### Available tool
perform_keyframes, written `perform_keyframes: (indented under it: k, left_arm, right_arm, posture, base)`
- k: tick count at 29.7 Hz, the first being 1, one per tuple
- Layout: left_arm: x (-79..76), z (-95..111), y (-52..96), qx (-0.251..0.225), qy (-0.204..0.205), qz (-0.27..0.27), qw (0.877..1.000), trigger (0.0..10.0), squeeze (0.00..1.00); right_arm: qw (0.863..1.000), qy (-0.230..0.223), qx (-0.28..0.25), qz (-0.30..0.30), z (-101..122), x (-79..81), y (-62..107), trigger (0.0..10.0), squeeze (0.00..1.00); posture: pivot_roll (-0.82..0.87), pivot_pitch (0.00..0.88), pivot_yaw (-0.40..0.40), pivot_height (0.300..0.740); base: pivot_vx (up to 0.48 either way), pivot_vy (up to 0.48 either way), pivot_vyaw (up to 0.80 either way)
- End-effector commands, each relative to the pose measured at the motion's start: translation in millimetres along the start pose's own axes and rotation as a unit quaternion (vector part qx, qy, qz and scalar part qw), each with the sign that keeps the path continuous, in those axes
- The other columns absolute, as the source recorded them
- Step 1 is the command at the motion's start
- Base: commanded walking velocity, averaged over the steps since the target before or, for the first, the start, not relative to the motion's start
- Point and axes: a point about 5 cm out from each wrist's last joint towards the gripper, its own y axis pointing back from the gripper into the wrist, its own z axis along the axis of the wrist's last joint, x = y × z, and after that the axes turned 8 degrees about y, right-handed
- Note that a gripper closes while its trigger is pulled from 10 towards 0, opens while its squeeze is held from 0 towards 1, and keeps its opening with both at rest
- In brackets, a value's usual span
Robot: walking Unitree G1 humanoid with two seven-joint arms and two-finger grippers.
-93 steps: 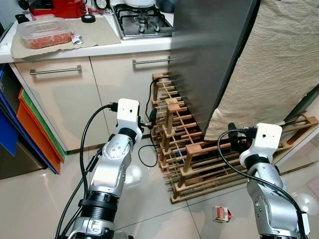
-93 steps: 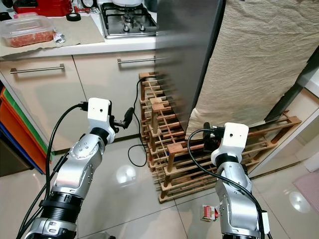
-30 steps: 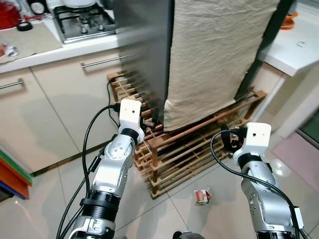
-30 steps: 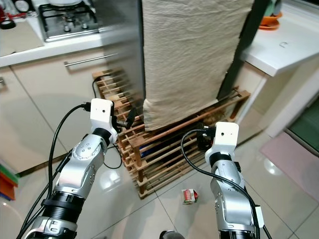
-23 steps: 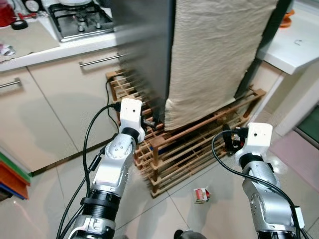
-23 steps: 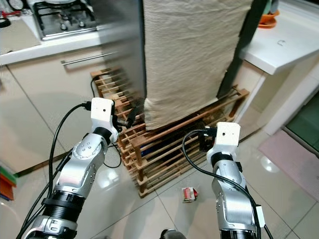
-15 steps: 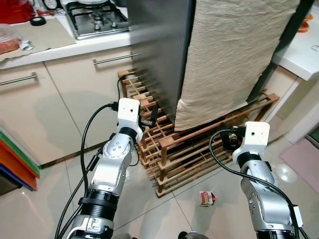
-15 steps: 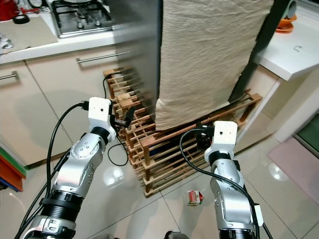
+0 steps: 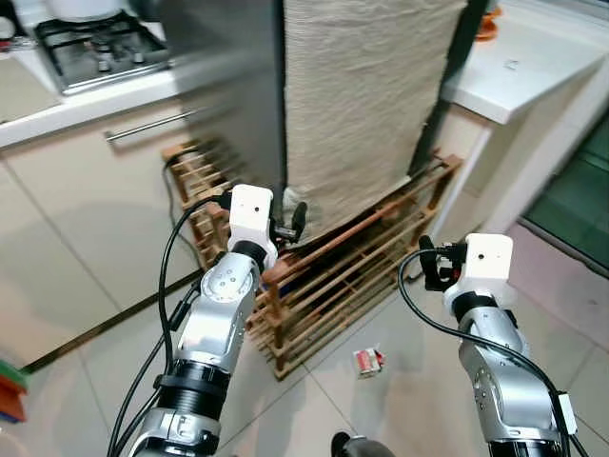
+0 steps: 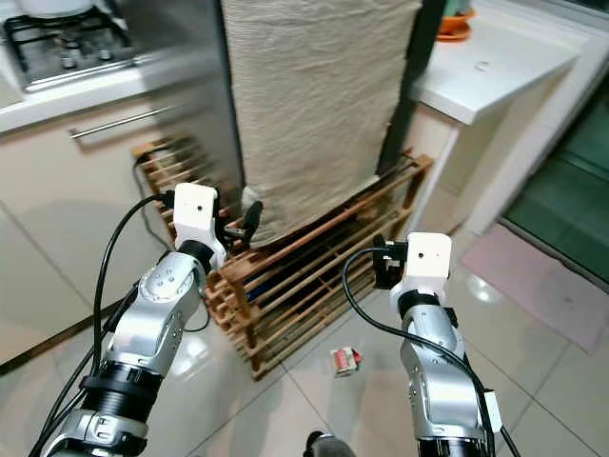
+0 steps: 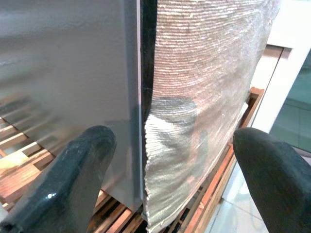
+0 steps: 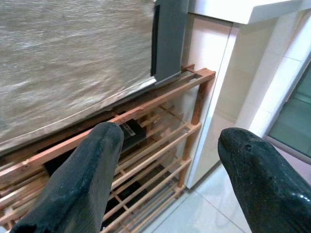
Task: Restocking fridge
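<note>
Left eye view is showing the tall grey metal fridge (image 9: 228,86) standing at about 12 o'clock from the robot, its front draped with a beige ribbed cloth (image 9: 366,95) hanging down to a low slatted wooden rack (image 9: 333,276) on the glossy tiled floor (image 9: 95,362). The left gripper (image 9: 297,219) is hovering near the cloth's lower corner at roughly 11 o'clock; in the left wrist view its two black fingers (image 11: 63,179) are spreading wide, holding nothing, with the fridge's edge and the cloth framed between them. The right gripper (image 9: 425,265) is hanging at about 1 o'clock beside the rack's far end, jaws likewise standing wide and empty in the right wrist view. A small red and white carton (image 9: 366,361) is lying on the floor between the two arms. A white countertop (image 9: 514,67) is sitting at 2 o'clock, a gas hob (image 9: 95,48) at 10 o'clock.
</note>
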Motion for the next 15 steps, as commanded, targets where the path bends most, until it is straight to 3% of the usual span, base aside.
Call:
perform_keyframes:
  k: [1, 6, 11, 15]
  left_arm:
    - [2.8, 3, -1.1, -0.005, -0.007, 0.007, 1.0, 10.0, 0.0]
    - [1.0, 6, -3.6, -0.007, 0.005, -0.003, 1.0, 10.0, 0.0]
    - [-2.2, 25, -18.4, -0.027, -0.002, -0.015, 1.0, 10.0, 0.0]
    - [-0.1, 28, -23.6, -0.025, -0.009, -0.014, 1.0, 10.0, 0.0]
  right_arm:
    - [1.0, 0.0, -0.007, 0.001, 2, 1.8, -0.3, 10.0, 0.0]
    - [1.0, 0.001, -0.01, 0.001, 3, 2.0, -0.3, 10.0, 0.0]
    - [1.0, 0.001, -0.009, 0.002, 2, 2.4, -0.4, 10.0, 0.0]
    - [1.0, 0.001, -0.011, 0.0, 2, 1.6, -1.3, 10.0, 0.0]
  posture:
    - [0.04, 0.0, 0.005, 0.74]
    - [0.04, 0.0, 0.005, 0.74]
    - [0.04, 0.0, 0.007, 0.74]
    - [0.03, 0.0, 0.009, 0.74]
  base:
    - [0.0, 0.0, 0.0]
    - [0.0, 0.0, 0.0]
    - [0.0, 0.0, 0.0]
    - [0.0, 0.0, 0.0]
